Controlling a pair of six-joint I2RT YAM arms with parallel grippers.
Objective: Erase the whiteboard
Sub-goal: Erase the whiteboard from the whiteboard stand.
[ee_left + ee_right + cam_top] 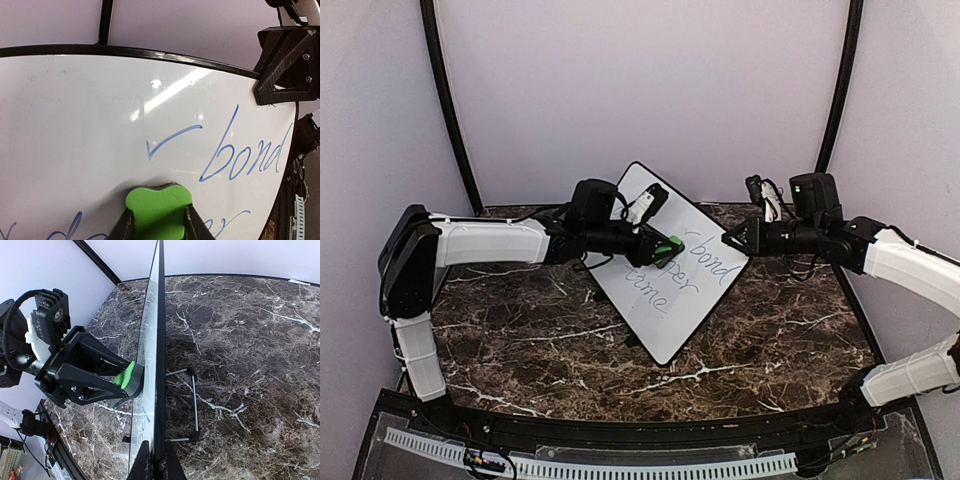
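Note:
The whiteboard (665, 265) stands tilted at the middle of the marble table, with blue handwriting and a tick mark on its face (100, 125). My left gripper (665, 247) is shut on a green eraser (157, 207), whose dark felt side presses against the board just below the tick. The eraser (127, 377) shows flat against the board face in the right wrist view. At the board's right corner, my right gripper (730, 240) is shut on its black edge (159, 390), fingers clamped on either side of the frame. The board is seen edge-on there.
A wire stand (194, 407) props the board from behind on the dark marble table (520, 340). Black frame posts (445, 100) and lilac walls close the back and sides. The left arm (490, 243) stretches across the table's left half.

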